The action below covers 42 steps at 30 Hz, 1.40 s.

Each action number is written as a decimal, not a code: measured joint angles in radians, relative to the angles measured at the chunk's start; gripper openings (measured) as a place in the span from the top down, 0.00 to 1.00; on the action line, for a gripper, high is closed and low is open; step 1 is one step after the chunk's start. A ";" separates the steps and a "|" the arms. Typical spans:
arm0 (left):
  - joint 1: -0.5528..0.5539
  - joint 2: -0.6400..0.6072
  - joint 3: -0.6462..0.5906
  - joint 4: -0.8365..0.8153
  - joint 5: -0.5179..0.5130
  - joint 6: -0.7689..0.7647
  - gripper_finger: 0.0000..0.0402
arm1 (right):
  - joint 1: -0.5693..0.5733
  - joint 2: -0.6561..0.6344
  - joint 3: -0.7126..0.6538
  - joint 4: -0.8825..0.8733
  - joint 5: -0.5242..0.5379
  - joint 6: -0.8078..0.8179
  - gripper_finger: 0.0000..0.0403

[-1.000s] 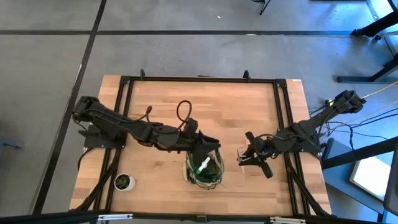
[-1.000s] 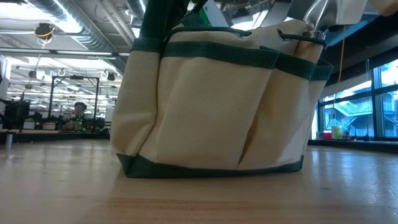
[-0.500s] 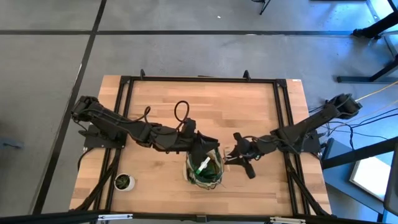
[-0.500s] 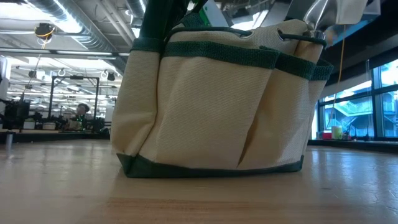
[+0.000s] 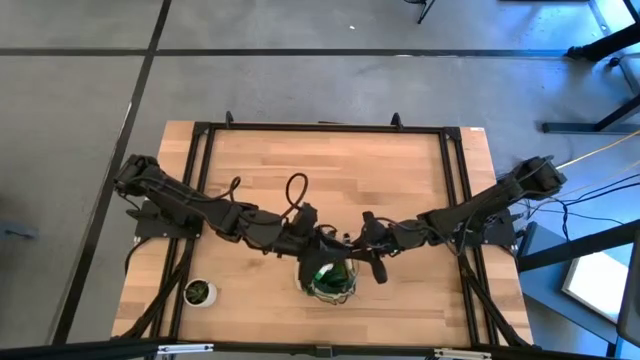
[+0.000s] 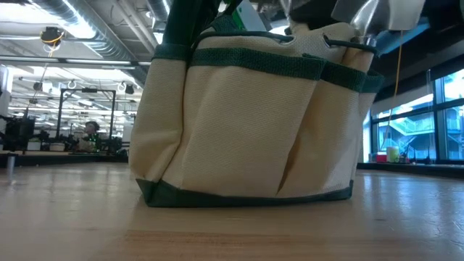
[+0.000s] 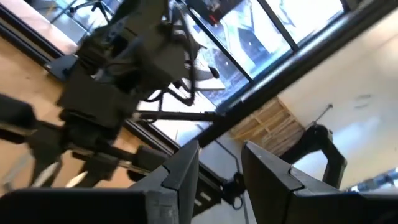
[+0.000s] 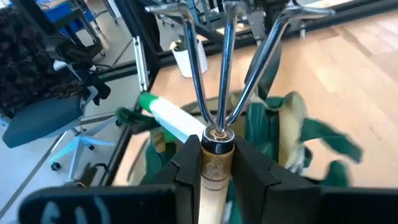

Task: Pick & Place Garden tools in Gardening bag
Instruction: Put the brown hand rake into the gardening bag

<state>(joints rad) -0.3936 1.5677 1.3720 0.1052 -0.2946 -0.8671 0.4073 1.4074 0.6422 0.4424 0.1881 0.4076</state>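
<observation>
The gardening bag [image 5: 330, 282] stands on its base near the table's front edge, filling the low view [image 6: 246, 123]. A green spray bottle with a white trigger [image 8: 174, 121] lies inside it. My right gripper [image 5: 358, 246] is shut on a fork [image 8: 224, 62] with three metal tines and a wooden handle, and the tines reach over the bag's open top [image 8: 267, 124]. My left gripper [image 5: 320, 242] hovers level at the bag's far rim. Its fingers [image 7: 186, 177] stand a little apart with only the room showing between them. A dark green strap [image 6: 185, 29] rises from the bag out of the low view. My right gripper pinches the fork's wooden handle [image 8: 214, 171] between its two fingers, just behind the metal collar. The fingers come from the table's right, slanting slightly down, and lie along the handle. The fork is lifted clear, its tines sticking out ahead over the bag.
A small potted plant [image 5: 200, 292] stands at the table's front left. A grey metal part [image 6: 360, 18] shows above the bag's rim in the low view. A black frame [image 5: 320, 128] runs round the table. Bare wood lies beyond the bag toward the far edge.
My right gripper has carried the fork toward the table's left and downward, from beside the bag to over its open top, still shut on the handle. The bag has stayed where it was.
</observation>
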 joint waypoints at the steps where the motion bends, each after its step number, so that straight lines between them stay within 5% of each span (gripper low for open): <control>1: -0.005 0.000 0.000 -0.004 0.001 0.006 0.71 | 0.004 0.019 0.000 0.015 0.005 0.000 0.85; 10: -0.051 0.000 0.000 -0.029 -0.002 0.016 0.71 | 0.034 0.069 0.000 0.013 0.121 0.004 0.85; 36: -0.036 0.001 -0.008 -0.058 -0.028 -0.012 0.72 | 0.085 0.048 0.000 -0.126 0.179 0.075 0.85; 42: -0.034 0.001 -0.008 -0.060 -0.033 -0.013 0.85 | 0.085 0.048 0.000 -0.125 0.179 0.086 0.85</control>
<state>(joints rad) -0.4274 1.5684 1.3643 0.0451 -0.3274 -0.8799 0.4927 1.4555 0.6418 0.3172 0.3668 0.4941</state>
